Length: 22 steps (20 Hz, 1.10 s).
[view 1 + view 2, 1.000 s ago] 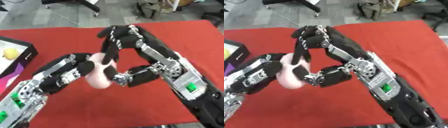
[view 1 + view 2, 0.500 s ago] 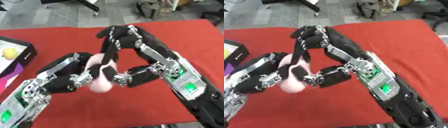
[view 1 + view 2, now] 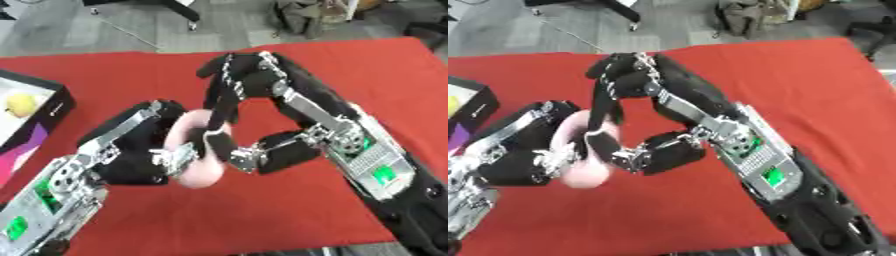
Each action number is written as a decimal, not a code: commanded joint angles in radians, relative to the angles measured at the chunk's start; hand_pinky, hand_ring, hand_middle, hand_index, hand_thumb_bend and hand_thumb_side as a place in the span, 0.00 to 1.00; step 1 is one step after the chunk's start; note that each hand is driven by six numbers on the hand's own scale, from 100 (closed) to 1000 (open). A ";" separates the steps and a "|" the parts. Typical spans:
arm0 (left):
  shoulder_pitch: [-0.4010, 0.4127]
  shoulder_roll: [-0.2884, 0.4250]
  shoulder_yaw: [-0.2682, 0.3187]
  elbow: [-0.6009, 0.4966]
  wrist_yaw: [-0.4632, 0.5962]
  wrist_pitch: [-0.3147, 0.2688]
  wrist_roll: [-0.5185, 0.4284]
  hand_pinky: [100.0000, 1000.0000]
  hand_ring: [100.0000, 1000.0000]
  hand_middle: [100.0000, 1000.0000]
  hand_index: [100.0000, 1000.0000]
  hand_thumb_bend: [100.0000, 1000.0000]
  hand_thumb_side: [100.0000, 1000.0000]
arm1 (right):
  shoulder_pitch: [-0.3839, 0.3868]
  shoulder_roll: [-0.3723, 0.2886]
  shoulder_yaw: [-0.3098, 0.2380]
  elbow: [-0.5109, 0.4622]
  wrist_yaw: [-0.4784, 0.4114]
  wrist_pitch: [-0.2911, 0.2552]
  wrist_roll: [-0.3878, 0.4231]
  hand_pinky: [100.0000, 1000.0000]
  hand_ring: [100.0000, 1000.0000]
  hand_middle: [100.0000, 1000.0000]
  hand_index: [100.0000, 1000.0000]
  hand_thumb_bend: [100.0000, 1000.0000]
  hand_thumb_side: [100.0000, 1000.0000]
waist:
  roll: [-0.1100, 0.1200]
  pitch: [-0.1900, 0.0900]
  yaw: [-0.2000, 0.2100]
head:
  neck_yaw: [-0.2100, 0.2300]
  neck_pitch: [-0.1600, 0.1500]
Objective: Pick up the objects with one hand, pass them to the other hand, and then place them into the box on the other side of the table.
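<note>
Both hands' fingers (image 3: 219, 107) curl around pink object (image 3: 199, 172).

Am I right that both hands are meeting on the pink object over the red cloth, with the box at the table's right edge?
Not quite: the box sits at the table's left edge, as the left eye view shows. Both the left hand and right hand do meet on the pink object over the red cloth.

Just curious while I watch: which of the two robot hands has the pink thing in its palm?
The left hand cups the pink object; the right hand grips it too, between thumb and fingers.
</note>
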<state>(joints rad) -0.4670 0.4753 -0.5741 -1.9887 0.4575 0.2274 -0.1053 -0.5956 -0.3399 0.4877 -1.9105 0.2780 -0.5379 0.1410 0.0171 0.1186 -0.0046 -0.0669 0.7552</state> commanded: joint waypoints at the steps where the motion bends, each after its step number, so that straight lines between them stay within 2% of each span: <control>1: -0.009 0.013 0.003 -0.011 0.003 0.021 0.048 0.68 0.25 0.03 0.12 0.00 0.18 | -0.006 -0.014 -0.024 -0.040 0.009 -0.026 -0.016 0.72 0.53 0.38 0.46 0.06 0.00 | -0.001 -0.013 -0.002 | 0.004 0.005; 2: -0.004 0.016 0.007 -0.011 -0.002 0.028 0.060 0.69 0.25 0.03 0.12 0.00 0.18 | -0.001 -0.017 -0.032 -0.054 0.016 -0.036 -0.029 0.71 0.55 0.41 0.51 0.12 0.08 | -0.001 -0.013 -0.003 | 0.006 0.005; 3: 0.002 0.021 0.010 -0.011 -0.007 0.035 0.072 0.69 0.25 0.03 0.12 0.00 0.18 | 0.004 -0.021 -0.041 -0.069 0.024 -0.047 -0.044 0.71 0.55 0.43 0.56 0.20 0.11 | -0.002 -0.014 -0.004 | 0.007 0.004; 5: 0.015 0.028 0.018 -0.011 -0.013 0.048 0.094 0.69 0.25 0.03 0.12 0.00 0.18 | 0.011 -0.027 -0.058 -0.084 0.038 -0.069 -0.081 0.71 0.60 0.51 0.68 0.37 0.24 | -0.002 -0.014 -0.005 | 0.009 0.004; 6: 0.022 0.030 0.022 -0.011 -0.014 0.054 0.104 0.69 0.25 0.03 0.12 0.00 0.18 | 0.014 -0.029 -0.066 -0.087 0.049 -0.084 -0.098 0.71 0.62 0.55 0.72 0.40 0.27 | -0.002 -0.014 -0.006 | 0.010 0.003; 7: 0.028 0.032 0.025 -0.011 -0.014 0.058 0.111 0.69 0.25 0.03 0.12 0.00 0.18 | 0.016 -0.030 -0.072 -0.088 0.062 -0.097 -0.109 0.73 0.67 0.63 0.81 0.46 0.32 | -0.001 -0.014 -0.006 | 0.010 0.001; 9: 0.035 0.033 0.028 -0.011 -0.011 0.063 0.122 0.69 0.25 0.03 0.12 0.00 0.18 | 0.020 -0.031 -0.079 -0.089 0.091 -0.121 -0.110 0.79 0.77 0.76 0.94 0.53 0.35 | -0.001 -0.014 -0.006 | 0.010 0.000; 11: 0.038 0.034 0.030 -0.011 -0.008 0.064 0.127 0.69 0.25 0.03 0.12 0.00 0.18 | 0.025 -0.032 -0.081 -0.089 0.109 -0.140 -0.094 0.81 0.79 0.79 0.97 0.55 0.36 | -0.001 -0.014 -0.006 | 0.009 -0.001; 13: 0.039 0.033 0.032 -0.011 -0.004 0.063 0.131 0.69 0.25 0.04 0.12 0.00 0.19 | 0.027 -0.034 -0.082 -0.090 0.124 -0.160 -0.060 0.87 0.87 0.88 1.00 0.58 0.38 | -0.001 -0.015 -0.006 | 0.009 -0.002; 15: 0.039 0.033 0.035 -0.011 0.000 0.061 0.135 0.68 0.25 0.04 0.12 0.00 0.19 | 0.033 -0.032 -0.090 -0.090 0.126 -0.170 -0.033 0.87 0.86 0.87 1.00 0.56 0.37 | -0.001 -0.015 -0.007 | 0.009 -0.004; 18: 0.048 0.049 0.052 -0.011 -0.004 0.061 0.151 0.68 0.25 0.03 0.11 0.00 0.17 | 0.041 -0.027 -0.112 -0.090 0.104 -0.165 -0.068 0.84 0.83 0.85 1.00 0.53 0.34 | 0.000 -0.015 -0.010 | 0.009 -0.014; 22: 0.078 0.134 0.150 -0.009 -0.050 0.071 0.242 0.66 0.24 0.02 0.10 0.00 0.13 | 0.059 -0.035 -0.129 -0.090 0.110 -0.145 -0.123 0.83 0.82 0.84 1.00 0.49 0.34 | 0.006 -0.019 -0.010 | 0.035 -0.035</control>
<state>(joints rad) -0.3810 0.5624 -0.4659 -1.9873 0.4233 0.2967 0.1089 -0.5274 -0.3570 0.3737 -1.9791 0.3874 -0.6880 0.0351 0.0220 0.1175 -0.0139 -0.0414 0.7365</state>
